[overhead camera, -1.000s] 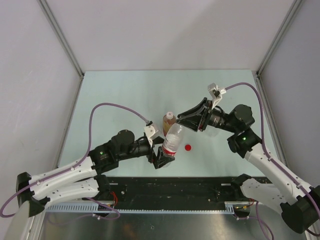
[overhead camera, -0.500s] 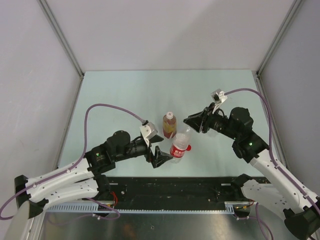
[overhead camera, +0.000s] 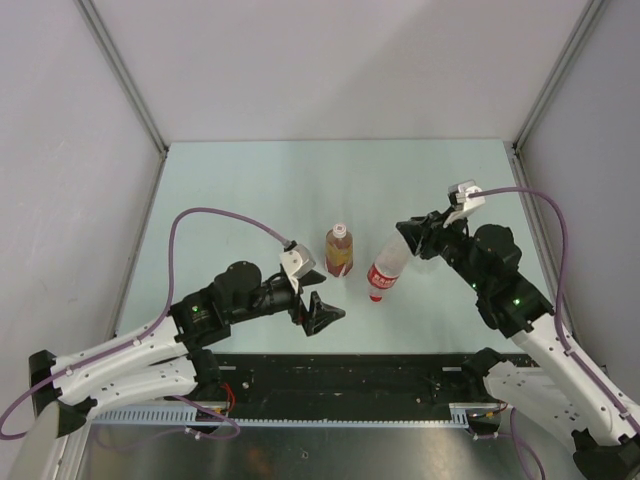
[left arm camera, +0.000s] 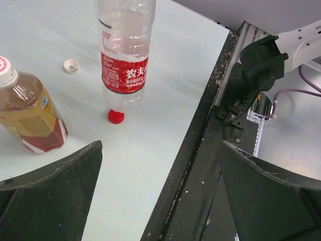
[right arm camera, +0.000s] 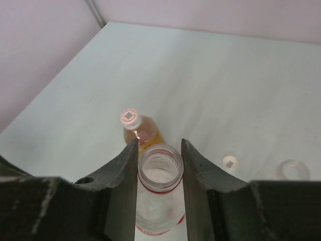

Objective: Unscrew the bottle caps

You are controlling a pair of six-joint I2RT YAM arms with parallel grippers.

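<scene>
Now the right gripper [right arm camera: 159, 150] is clamped on the open neck of the clear plastic bottle with a red-and-white label [overhead camera: 385, 272], one dark finger pressed against each side of the threaded mouth, which has nothing screwed on it. From above, the bottle leans: its neck is up and to the far right in the gripper, and its base is down towards the near left, close to the middle of the pale green tabletop [overhead camera: 250, 180]. The small bright red round plastic cap [left arm camera: 116, 116] lies flat on the table just beside that base. Whether the base actually rests on the surface cannot be told for sure. To the left of the held bottle and a little farther back, the amber-filled plastic bottle [overhead camera: 339, 252] stands upright, apart from it, with a white screw cap [right arm camera: 130, 116] on its neck. A loose white plastic cap [left arm camera: 71, 66] lies on the table beyond the two bottles. In the right wrist view a clear round rim [right arm camera: 291, 169] shows at the right, too cut off to name with certainty. The left gripper [overhead camera: 322, 312] sits near the front edge, to the near left of the bottles, with its two fingers spread wide and nothing between them.
</scene>
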